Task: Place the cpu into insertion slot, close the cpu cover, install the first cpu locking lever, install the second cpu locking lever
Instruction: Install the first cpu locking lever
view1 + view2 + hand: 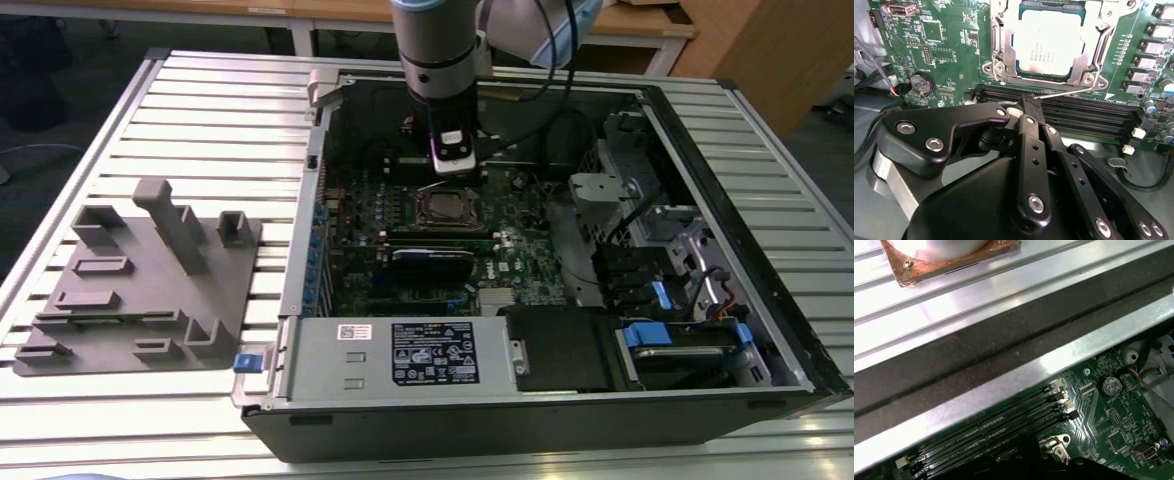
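- The bench (200, 100) is made of shiny metal slats.
- An open computer case (534, 425) lies on it.
- A grey rack (147, 280) sits on the bench just beside the case, on the exterior view's left.
- The arm (441, 50) reaches down into the case.
- A green board (954, 55) covers the floor of the case.
- The tool (1029, 102) hangs low over the board, near the slot (447, 208). Its two black fingers are pressed together.
- Long black memory slots (1089, 120) run between the tool and the slot.
- The cover (1097, 42) lies flat and closed.
- The cpu (1051, 42) sits in the slot and shows through the cover's window.
- A thin silver lever (1066, 93) runs along the cover's edge. One end is right at the fingertips, and I cannot tell if they pinch it.
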Tool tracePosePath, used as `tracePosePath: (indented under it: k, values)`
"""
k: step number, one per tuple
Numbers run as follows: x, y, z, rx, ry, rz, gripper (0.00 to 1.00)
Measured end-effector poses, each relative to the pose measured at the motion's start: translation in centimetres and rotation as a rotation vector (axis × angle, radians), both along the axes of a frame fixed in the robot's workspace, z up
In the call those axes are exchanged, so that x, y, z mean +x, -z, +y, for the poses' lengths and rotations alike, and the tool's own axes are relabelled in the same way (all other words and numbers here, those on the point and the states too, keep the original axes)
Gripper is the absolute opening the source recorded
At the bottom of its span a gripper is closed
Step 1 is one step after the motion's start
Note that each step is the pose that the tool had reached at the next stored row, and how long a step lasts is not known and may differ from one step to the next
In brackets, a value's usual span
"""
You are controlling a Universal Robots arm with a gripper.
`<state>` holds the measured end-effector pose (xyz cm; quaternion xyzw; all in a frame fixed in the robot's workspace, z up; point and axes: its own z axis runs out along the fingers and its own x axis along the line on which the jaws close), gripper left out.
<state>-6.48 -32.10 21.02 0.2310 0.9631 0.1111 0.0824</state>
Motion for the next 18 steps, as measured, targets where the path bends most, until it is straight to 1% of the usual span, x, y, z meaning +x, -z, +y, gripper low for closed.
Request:
tracePosePath:
  k: [4, 7, 12, 16, 18]
  values:
    - [-0.04, 0.03, 0.02, 0.0033, 0.007, -0.0020, 0.11]
    - [-0.09, 0.03, 0.02, 0.0111, 0.007, -0.0031, 0.11]
    - [-0.09, 0.04, 0.02, 0.0119, 0.007, -0.0034, 0.11]
    - [-0.09, 0.17, 0.02, 0.0119, 0.007, -0.0114, 0.11]
    - [-0.09, 0.18, 0.01, 0.0118, 0.007, -0.0121, 0.11]
